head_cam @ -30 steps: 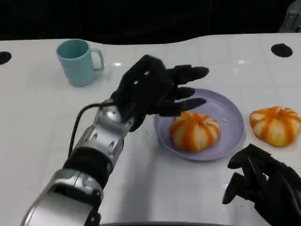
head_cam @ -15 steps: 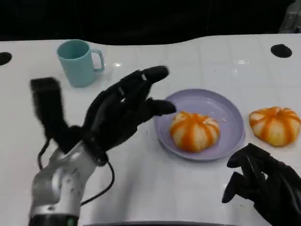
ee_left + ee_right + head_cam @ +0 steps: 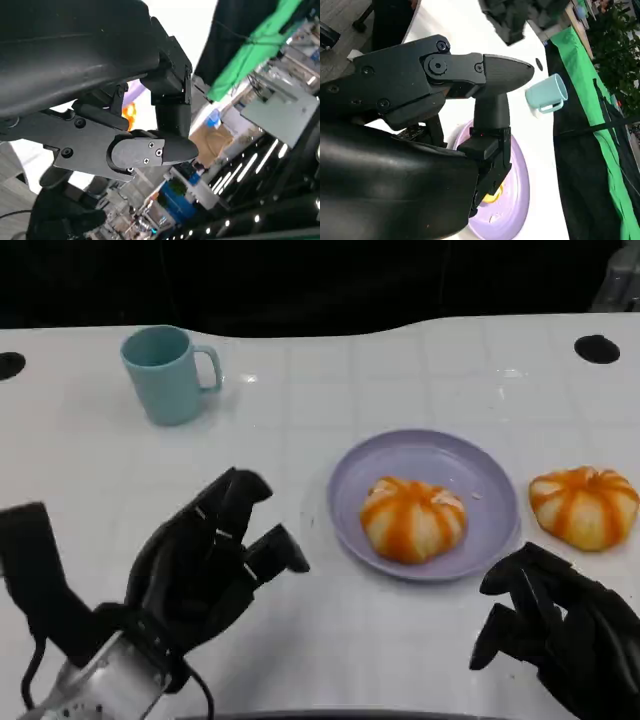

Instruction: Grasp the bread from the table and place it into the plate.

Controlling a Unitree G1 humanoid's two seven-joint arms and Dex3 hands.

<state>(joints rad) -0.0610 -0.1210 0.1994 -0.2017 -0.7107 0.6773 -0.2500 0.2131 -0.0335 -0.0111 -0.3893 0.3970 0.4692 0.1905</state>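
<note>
An orange-and-white striped bread lies in the lilac plate at the table's middle. A second striped bread sits on the table just right of the plate. My left hand is at the lower left, well clear of the plate, fingers nearly closed and holding nothing. My right hand rests low at the lower right, in front of the second bread, fingers apart and empty. In the right wrist view the plate and a sliver of bread show past my fingers.
A teal mug stands at the back left, also seen as the mug in the right wrist view. A dark round hole marks the table's far right; another hole is at the far left.
My left hand has pulled back from over the plate toward the lower left, leaving the bread in the plate. The right hand has stayed put.
</note>
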